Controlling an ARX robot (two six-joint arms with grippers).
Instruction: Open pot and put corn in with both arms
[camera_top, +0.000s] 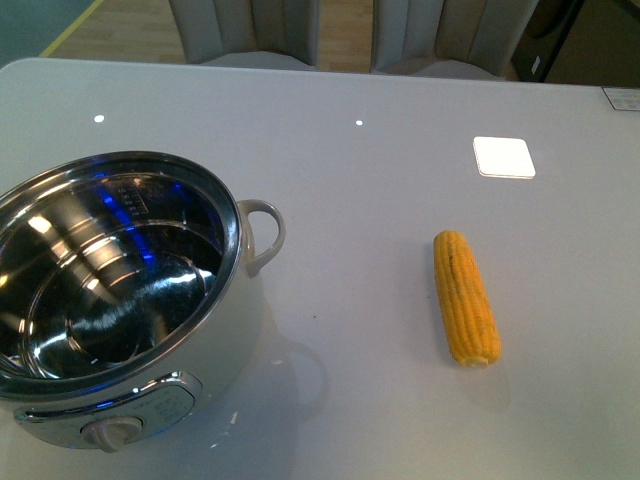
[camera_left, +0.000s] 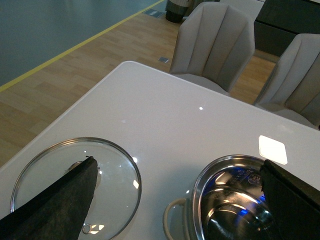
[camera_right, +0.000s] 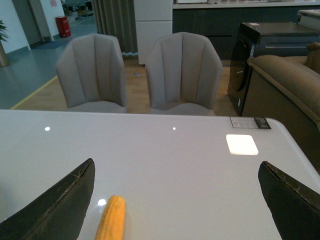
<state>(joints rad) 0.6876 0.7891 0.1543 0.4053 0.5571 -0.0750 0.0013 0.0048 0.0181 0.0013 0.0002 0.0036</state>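
Since my left gripper (camera_left: 177, 165) and right gripper (camera_right: 176, 164) both hang spread and empty, that round corn (camera_top: 466, 298) might roll when pinched.

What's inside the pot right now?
Nothing visible: the pot shows only bare steel and reflections. The corn lies outside on the table. The near inner wall is hidden behind the rim.

Premises: a home-style dining corner staged inside a larger open hall. Evidence: a glossy white table (camera_top: 380, 150) fills the front view. Two padded beige chairs (camera_top: 245, 30) stand along its top edge. Wood flooring (camera_top: 130, 30) at upper left is bordered by a yellow floor line (camera_top: 70, 28). The right wrist view adds a brown sofa (camera_right: 285, 75) and dark cabinetry (camera_right: 225, 17).
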